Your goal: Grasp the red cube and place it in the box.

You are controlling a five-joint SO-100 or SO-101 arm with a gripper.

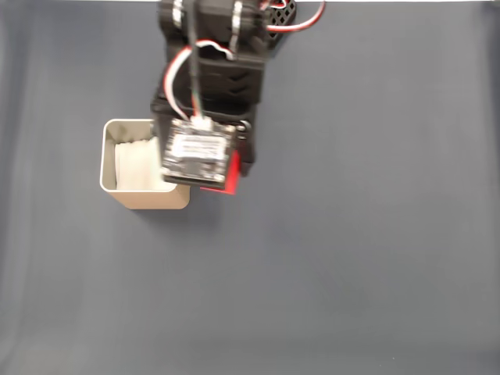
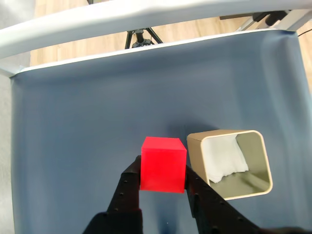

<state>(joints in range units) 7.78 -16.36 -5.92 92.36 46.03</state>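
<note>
Claw (image 2: 163, 181) pinches the red cube (image 2: 163, 163) by opposite flat faces, lower centre of wrist view, box (image 2: 229, 163) just right. Fixed view: cube (image 1: 229, 180) peeks out upper centre, beside box (image 1: 144, 195). Looks rigid, light, smooth-sided.

No legible text; camera board (image 1: 197, 150) label blurred

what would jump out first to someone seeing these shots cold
The bright red cube stands out first, pinched between the black fingers of the claw low in the wrist view, against the dark blue table cover. Just right of it there sits the tan box with white lining. In the fixed view the arm reaches down from the top edge and partly overlaps the box.
</note>
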